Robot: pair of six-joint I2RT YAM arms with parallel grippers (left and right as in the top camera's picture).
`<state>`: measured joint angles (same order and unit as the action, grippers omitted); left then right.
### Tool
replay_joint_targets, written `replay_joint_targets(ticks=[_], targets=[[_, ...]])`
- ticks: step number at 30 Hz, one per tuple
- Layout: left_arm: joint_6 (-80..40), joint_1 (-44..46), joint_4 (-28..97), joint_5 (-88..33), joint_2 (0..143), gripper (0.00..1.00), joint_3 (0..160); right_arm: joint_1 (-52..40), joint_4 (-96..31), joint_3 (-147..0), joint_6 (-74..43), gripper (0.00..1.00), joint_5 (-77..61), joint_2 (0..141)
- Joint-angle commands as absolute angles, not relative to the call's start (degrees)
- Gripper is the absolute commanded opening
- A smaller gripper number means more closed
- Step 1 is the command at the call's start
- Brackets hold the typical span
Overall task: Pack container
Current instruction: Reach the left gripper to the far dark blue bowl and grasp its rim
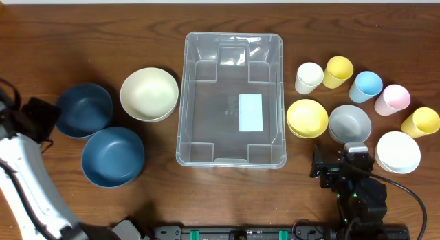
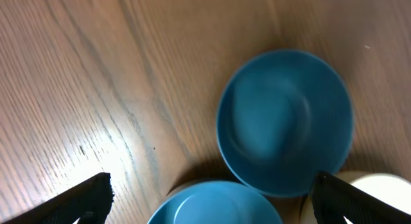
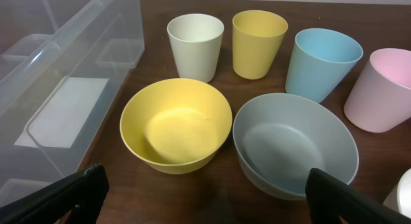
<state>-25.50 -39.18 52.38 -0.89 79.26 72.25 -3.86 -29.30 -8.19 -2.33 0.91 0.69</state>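
The brown wooden tabletop [image 1: 69,34] holds many dishes. One dark blue bowl [image 1: 84,110] sits just beside another dark blue bowl [image 1: 113,156], with a cream bowl [image 1: 149,94] close by. Well apart from these, a yellow bowl [image 1: 307,118] sits just beside a grey bowl [image 1: 350,124], and a white bowl [image 1: 398,152] is near. Behind them stand a cream cup [image 1: 309,78], a yellow cup [image 1: 337,71], a light blue cup [image 1: 366,86], a pink cup [image 1: 393,100] and a second yellow cup [image 1: 421,122].

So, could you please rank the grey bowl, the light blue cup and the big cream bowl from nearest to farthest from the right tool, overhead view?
From the right tool:
1. Grey bowl, just ahead of it.
2. Light blue cup, farther back in the cup row.
3. Big cream bowl, beyond the container, on the left.
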Motion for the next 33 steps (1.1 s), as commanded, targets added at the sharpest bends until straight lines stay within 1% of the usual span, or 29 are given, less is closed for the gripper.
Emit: replay_joint_targets(ticks=[1,5,9,10,16,18,21,26,30,31,32,33], targets=[[-23.14,-41.01,51.33,-7.64,83.46,0.98,73.36,-3.38,-29.34,-8.03,-2.74,0.99,1.08,0.34],[-18.55,-41.08,50.19,-8.14,87.31,0.98,73.36,-3.38,-29.34,-8.03,-2.74,0.99,1.06,0.34],[-17.78,-41.08,48.88,-8.14,91.88,1.0,73.36,-3.38,-29.34,-8.03,-2.74,0.99,1.08,0.34],[-17.8,-41.08,48.71,-8.14,93.12,0.97,73.36,-3.38,-29.34,-8.03,-2.74,0.99,1.08,0.34],[-17.61,-41.08,47.86,-8.19,101.27,0.7,73.36,-3.38,-29.34,-8.03,-2.74,0.99,1.08,0.34],[-17.61,-41.08,47.48,-8.21,103.2,0.65,73.36,-3.38,-29.34,-8.03,-2.74,0.99,1.08,0.34],[-17.58,-41.08,46.54,-8.19,105.01,0.54,73.36,-3.38,-29.34,-8.03,-2.74,0.99,1.08,0.34],[-17.56,-41.08,44.73,-8.19,106.43,0.4,73.36,-3.38,-29.36,-8.03,-2.74,0.99,1.06,0.34],[-17.54,-41.08,43.55,-8.19,107.07,0.19,73.34,-3.38,-29.36,-8.03,-2.74,0.99,1.06,0.34],[-17.54,-41.08,43.29,-8.19,107.09,0.1,73.32,-3.38,-29.34,-8.03,-2.74,0.99,1.08,0.34],[-17.54,-41.08,42.94,-8.19,107.09,0.06,73.3,-3.38,-29.34,-8.03,-2.74,0.99,1.08,0.34],[-17.54,-41.08,42.68,-8.19,107.09,0.06,73.3,-3.38,-29.36,-8.03,-2.72,0.99,1.08,0.34]])
